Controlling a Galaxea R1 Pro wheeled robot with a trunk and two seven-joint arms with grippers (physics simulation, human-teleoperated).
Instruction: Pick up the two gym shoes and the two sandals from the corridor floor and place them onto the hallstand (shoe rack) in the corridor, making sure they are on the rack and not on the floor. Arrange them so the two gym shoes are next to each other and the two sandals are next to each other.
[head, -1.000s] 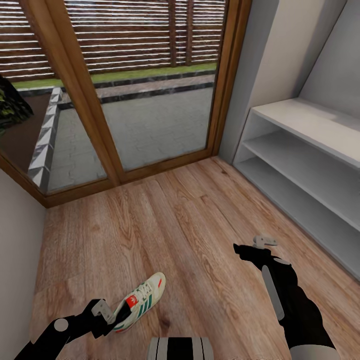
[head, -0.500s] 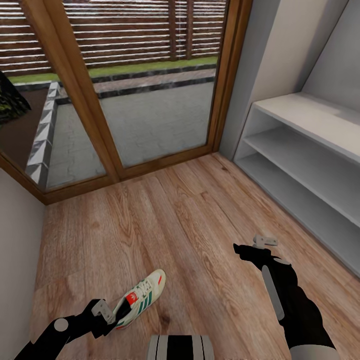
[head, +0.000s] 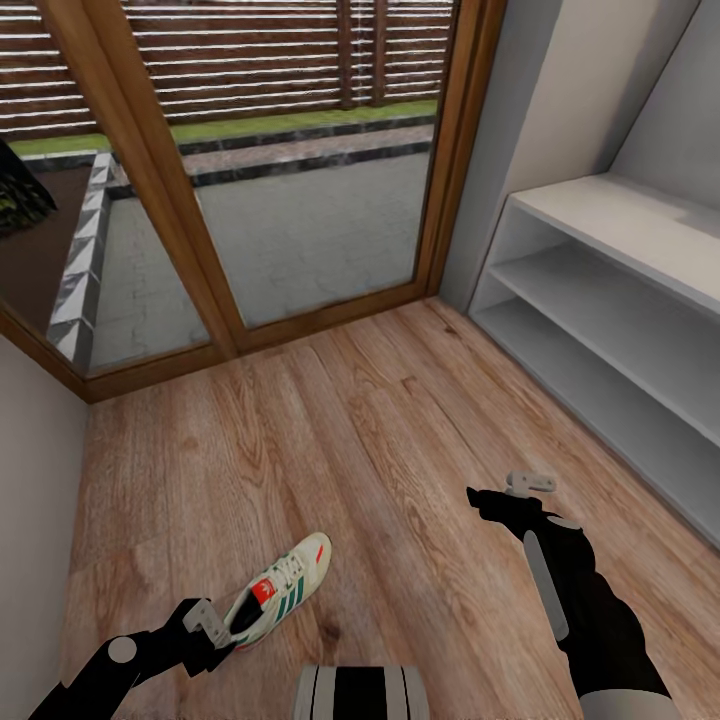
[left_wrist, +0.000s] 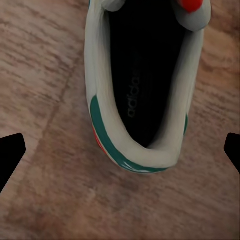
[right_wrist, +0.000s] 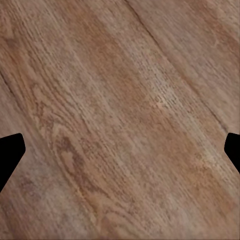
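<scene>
one gym shoe (head: 280, 590), inner label visible (left_wrist: 134, 95)

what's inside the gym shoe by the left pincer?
Inside the gym shoe: a dark insole with printed lettering, nothing else visible. The toe end is covered by the tongue. It lies on the corridor floor, with the left pincer open above its heel.

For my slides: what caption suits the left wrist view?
Open left gripper above cream-white green-trimmed sneaker on wood-grain floor.

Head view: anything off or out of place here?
One gym shoe lies alone on the corridor floor, not on the hallstand, whose visible shelves look bare. The left tool sits open at its heel. The shoe looks intact; nothing spilled.
</scene>
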